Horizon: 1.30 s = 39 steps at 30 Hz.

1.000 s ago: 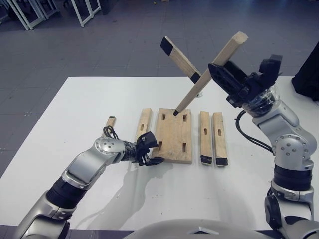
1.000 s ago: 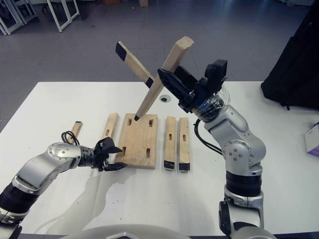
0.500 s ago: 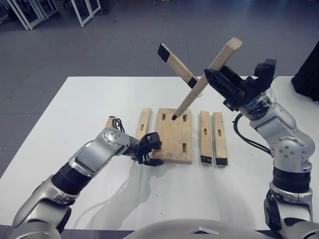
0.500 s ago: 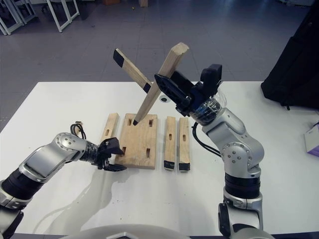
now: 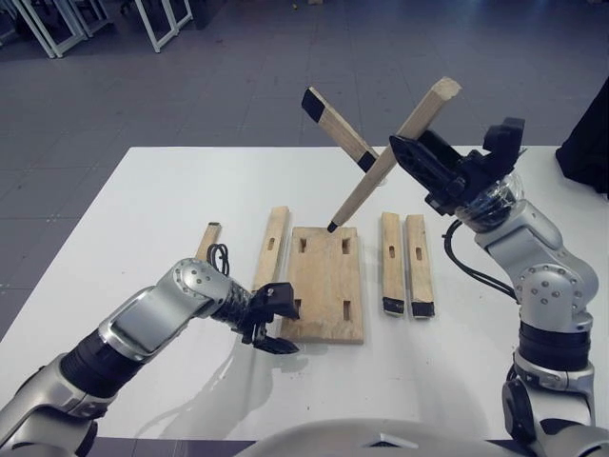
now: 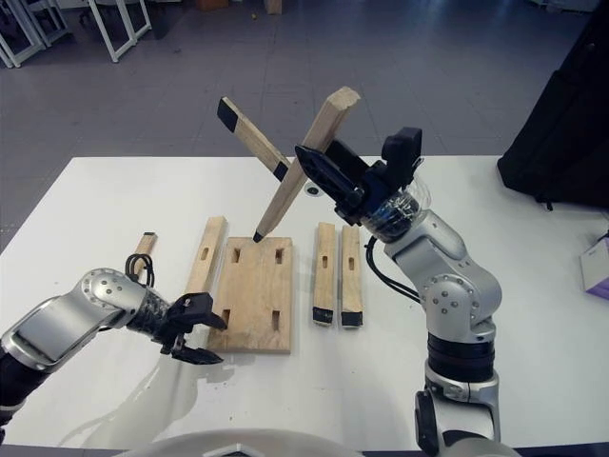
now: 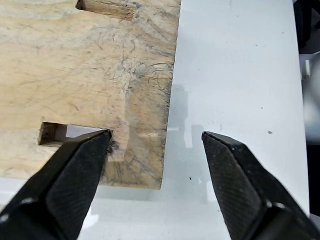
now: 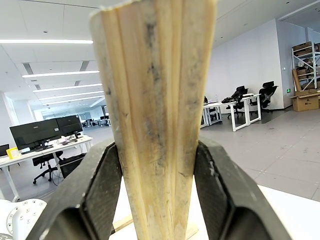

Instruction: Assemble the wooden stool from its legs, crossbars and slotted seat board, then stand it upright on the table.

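My left arm lies low with the left gripper (image 5: 283, 324) spread wide at the seat board (image 5: 325, 284) corner, maybe touching, and my raised right gripper (image 5: 402, 152) clamps a leg with a crossbar joined to it.

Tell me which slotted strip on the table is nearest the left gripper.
The lone strip left of the seat board, its near end by the left gripper; the other two lie paired on the board's right.

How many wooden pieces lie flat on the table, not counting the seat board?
4: a short piece far left, one slotted bar left of the seat board, two slotted bars right of it.
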Tool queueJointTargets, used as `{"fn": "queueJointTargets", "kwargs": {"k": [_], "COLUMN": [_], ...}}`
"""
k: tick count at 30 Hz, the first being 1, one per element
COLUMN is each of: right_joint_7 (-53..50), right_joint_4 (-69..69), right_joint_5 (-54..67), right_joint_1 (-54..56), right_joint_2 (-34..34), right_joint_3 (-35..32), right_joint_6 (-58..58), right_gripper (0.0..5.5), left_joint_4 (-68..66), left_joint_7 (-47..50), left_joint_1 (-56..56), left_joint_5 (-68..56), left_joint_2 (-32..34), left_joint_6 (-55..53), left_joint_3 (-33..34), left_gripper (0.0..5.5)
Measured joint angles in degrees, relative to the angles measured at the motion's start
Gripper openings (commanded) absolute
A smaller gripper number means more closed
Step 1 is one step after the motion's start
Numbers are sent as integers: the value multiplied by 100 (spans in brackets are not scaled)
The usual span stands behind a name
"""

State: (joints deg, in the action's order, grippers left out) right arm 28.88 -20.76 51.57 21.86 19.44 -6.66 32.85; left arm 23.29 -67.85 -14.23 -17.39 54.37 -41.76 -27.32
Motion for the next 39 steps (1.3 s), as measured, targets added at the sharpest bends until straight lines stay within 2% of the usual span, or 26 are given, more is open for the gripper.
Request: {"fn": "queueJointTargets", "kwargs": {"k": [6, 13, 20, 29, 39], "right_joint_7": [793, 2246, 3211, 4249, 4608], "right_joint_4": [425, 1887, 2648, 3468, 4874], "right_joint_5": [-865, -2242, -2569, -2441, -2455], "right_joint_1": [8, 353, 521, 1084, 2022], "right_joint_2": [199, 342, 335, 614, 603], "right_joint_3": [432, 1258, 1471, 1461, 1417], "right_joint_6": [-541, -1889, -2796, -2353, -1613], "right_gripper": [201, 201, 201, 201, 201], "left_joint_4": [118, 90, 16, -94, -133], "left_joint_7": [-34, -33, -15, 6, 85], "left_joint_1": [243, 274, 302, 249, 232], "left_joint_5": [-41, -19, 6, 150, 317], "left_joint_2": [37, 32, 1, -50, -186], "left_joint_6": [86, 183, 232, 333, 404], "left_joint_3": [119, 106, 105, 44, 11], "left_gripper": [336, 336, 336, 336, 336]}}
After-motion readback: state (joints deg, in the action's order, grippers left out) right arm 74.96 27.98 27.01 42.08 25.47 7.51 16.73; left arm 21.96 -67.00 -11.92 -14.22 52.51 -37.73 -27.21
